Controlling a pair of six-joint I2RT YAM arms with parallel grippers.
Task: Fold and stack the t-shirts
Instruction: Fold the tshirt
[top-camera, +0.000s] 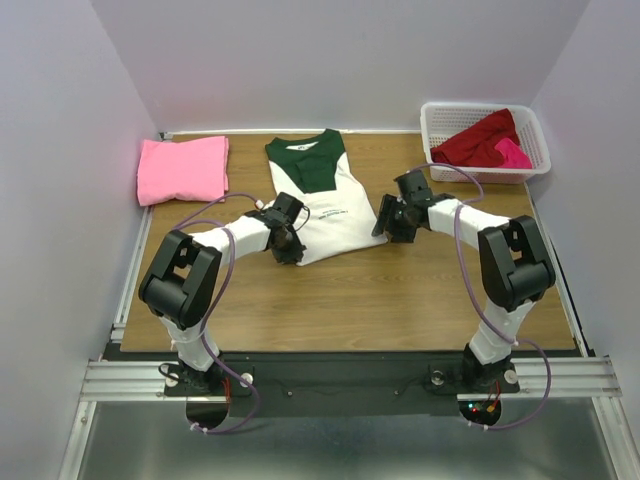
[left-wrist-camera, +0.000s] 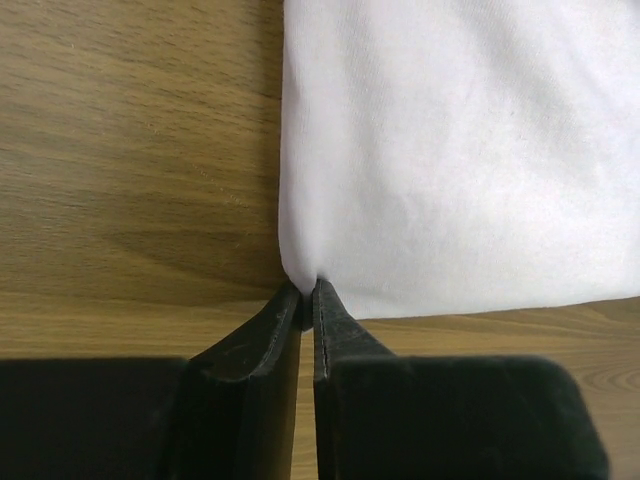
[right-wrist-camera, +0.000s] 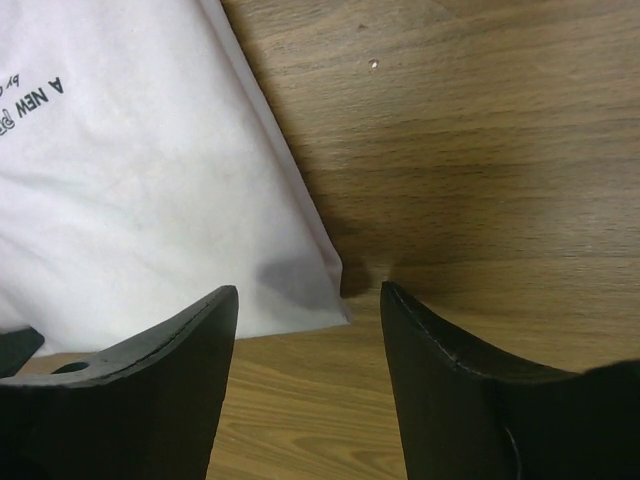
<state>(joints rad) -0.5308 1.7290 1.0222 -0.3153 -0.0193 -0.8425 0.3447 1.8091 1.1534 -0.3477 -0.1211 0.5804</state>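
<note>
The white tee (top-camera: 325, 195), green at collar and shoulders, lies flat at the middle of the table (top-camera: 350, 310), collar toward the far wall and hem toward the arms' bases. We see the left gripper (left-wrist-camera: 307, 292) pinched tight on the hem's near-left corner, with cloth caught between its fingertips. The right gripper (right-wrist-camera: 310, 295) stands with jaws apart, the near-right corner between its fingers and not yet clamped.

We judge the step to be taking both hem corners so the lower half can be folded up toward the collar. To do it well, the right gripper should close low on the wood and catch every layer as deep as the left has. Then both should rise together and level, so the hem travels square and no crease runs aslant.

A folded pink tee (top-camera: 183, 168) rests at the far left, well apart from the white one. At the far right a basket (top-camera: 435, 112) holds a dark red tee (top-camera: 480, 140) and a magenta tee (top-camera: 513, 153) — work yet to come. Nothing lies across the fold's path. We see the main risk as a one-sided grip dragging the cloth askew.
</note>
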